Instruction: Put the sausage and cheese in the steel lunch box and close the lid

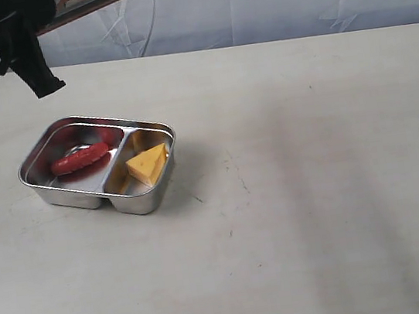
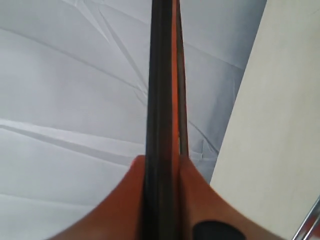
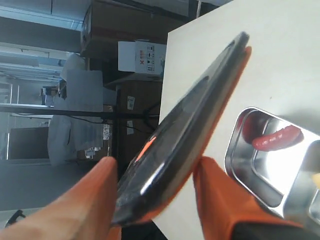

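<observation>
Above the table, lid clamped edgewise in tool

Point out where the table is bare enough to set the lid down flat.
Everything right of the steel lunch box and in front of it is bare table. Only the box's spot is taken: sausage in one compartment, cheese in the other.

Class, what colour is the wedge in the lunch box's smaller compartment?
Yellow: the cheese, clearest in the exterior view.

sausage in left compartment, cheese in right
</observation>
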Robot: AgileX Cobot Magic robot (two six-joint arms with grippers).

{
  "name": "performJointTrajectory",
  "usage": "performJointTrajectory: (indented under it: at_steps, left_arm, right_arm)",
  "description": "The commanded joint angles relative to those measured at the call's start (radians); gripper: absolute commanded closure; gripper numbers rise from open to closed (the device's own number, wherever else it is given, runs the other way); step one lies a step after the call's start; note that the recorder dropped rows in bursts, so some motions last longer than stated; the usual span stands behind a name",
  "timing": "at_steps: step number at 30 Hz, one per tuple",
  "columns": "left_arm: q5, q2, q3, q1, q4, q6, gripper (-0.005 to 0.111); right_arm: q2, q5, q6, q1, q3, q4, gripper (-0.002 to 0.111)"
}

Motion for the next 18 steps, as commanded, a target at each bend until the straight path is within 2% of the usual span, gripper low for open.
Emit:
performJointTrajectory:
  at_steps: [1,6,10,14,16,18]
  left_arm:
    - [0.001,-0.007,0.001,-0.037,0.004,-0.004,0.107]
    - [-0.005,-0.007,0.001,-0.041,0.004,-0.004,0.107]
    - [-0.005,-0.007,0.001,-0.041,-0.012,-0.004,0.107]
    - [-0.002,-0.007,0.001,-0.041,-0.101,-0.004,0.106]
    - [0.02,-0.007,0.001,-0.041,-0.098,-0.004,0.102]
    - [0.047,-0.007,0.001,-0.041,-0.07,-0.004,0.092]
  right_arm:
    - [0.011,-0.009,-0.004,0.033,0.001,0.011,0.064]
    - [0.019,-0.011,-0.004,0.039,0.001,0.011,0.085]
    - [0.019,-0.014,-0.016,0.039,0.001,0.008,0.107]
    - [0.019,-0.033,-0.044,0.039,0.001,0.003,0.109]
    - [0.019,-0.033,-0.051,0.039,0.001,0.0,0.109]
    - [0.019,-0.033,-0.05,0.039,0.001,-0.005,0.109]
